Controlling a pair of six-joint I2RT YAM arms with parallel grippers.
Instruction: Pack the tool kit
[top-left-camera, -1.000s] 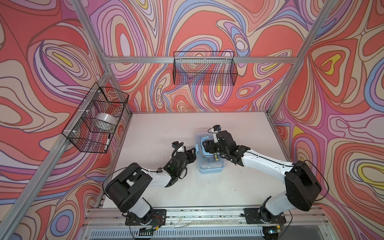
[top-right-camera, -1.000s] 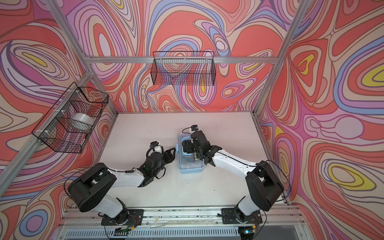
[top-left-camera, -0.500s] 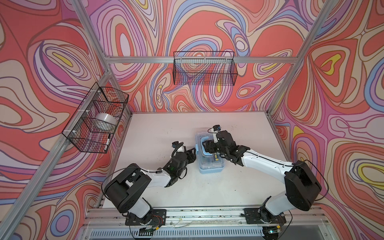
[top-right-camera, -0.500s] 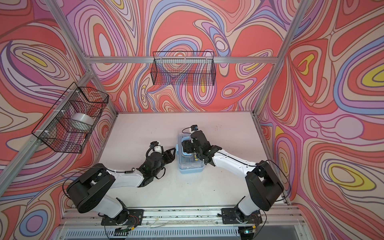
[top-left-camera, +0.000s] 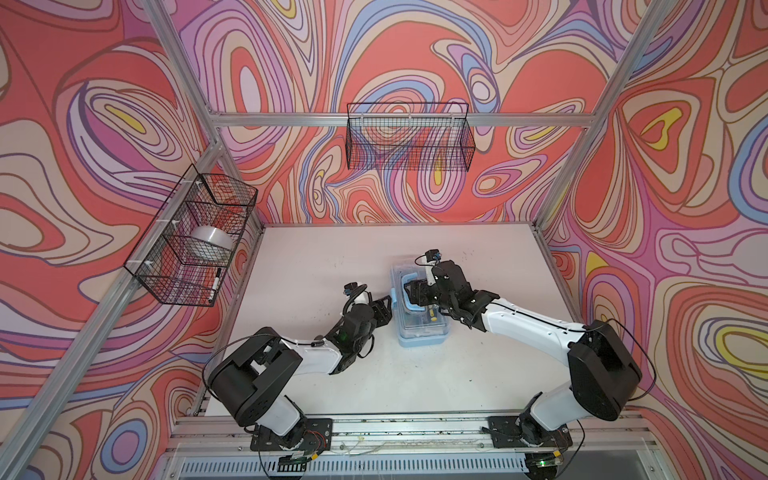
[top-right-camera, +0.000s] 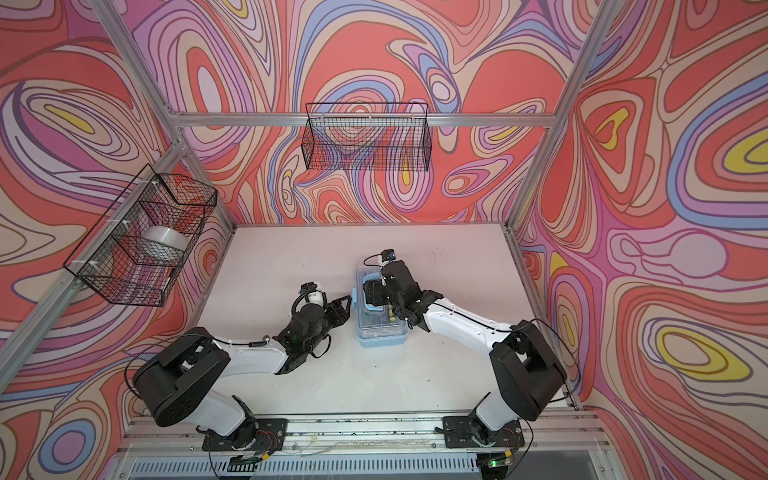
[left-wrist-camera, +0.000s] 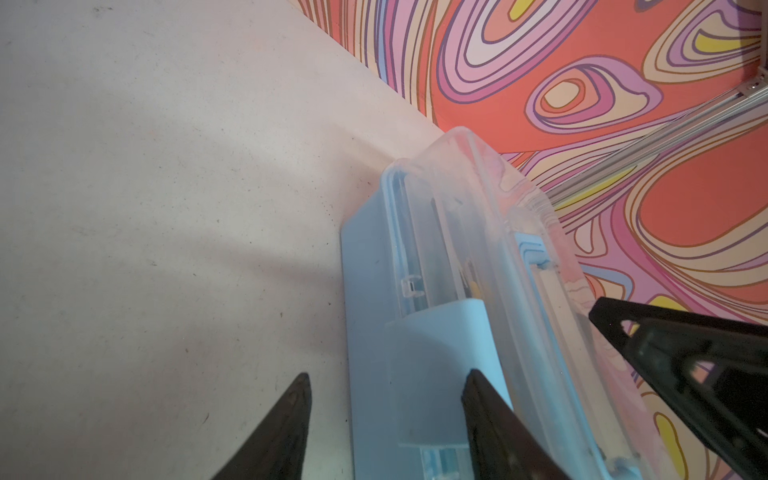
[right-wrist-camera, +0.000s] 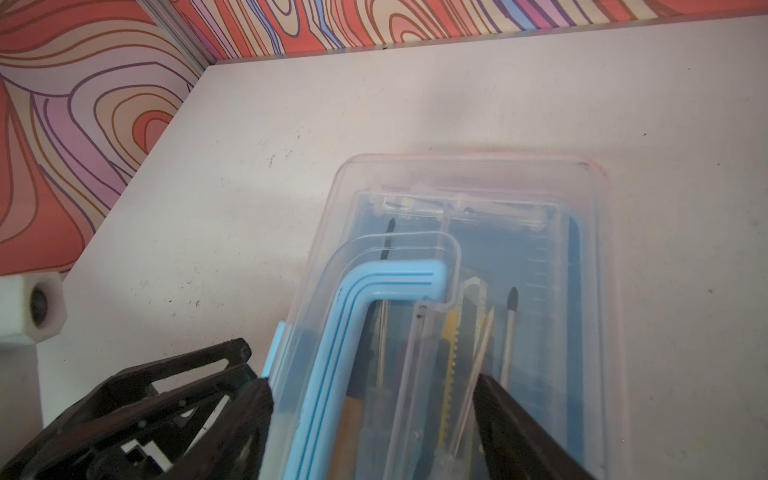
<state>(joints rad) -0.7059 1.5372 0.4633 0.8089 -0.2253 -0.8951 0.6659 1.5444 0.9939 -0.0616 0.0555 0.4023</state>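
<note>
The tool kit (top-left-camera: 420, 330) sits lid on near the middle of the speckled white table (top-left-camera: 436, 382), enclosed by swirl-patterned walls (top-left-camera: 415, 54). The left gripper (left-wrist-camera: 388, 378) holds its fingers apart at the box's side latch (left-wrist-camera: 436, 345). The right gripper (right-wrist-camera: 372, 384) spreads wide over the lid, straddling the blue handle (right-wrist-camera: 374, 286).

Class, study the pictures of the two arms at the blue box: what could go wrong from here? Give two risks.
1. The left tool sits at the side latch with open jaws; a sideways push might slide the box, since the right tool is open over the lid, gripping nothing.
2. Both tools crowd the same edge of the box and may collide.
</note>
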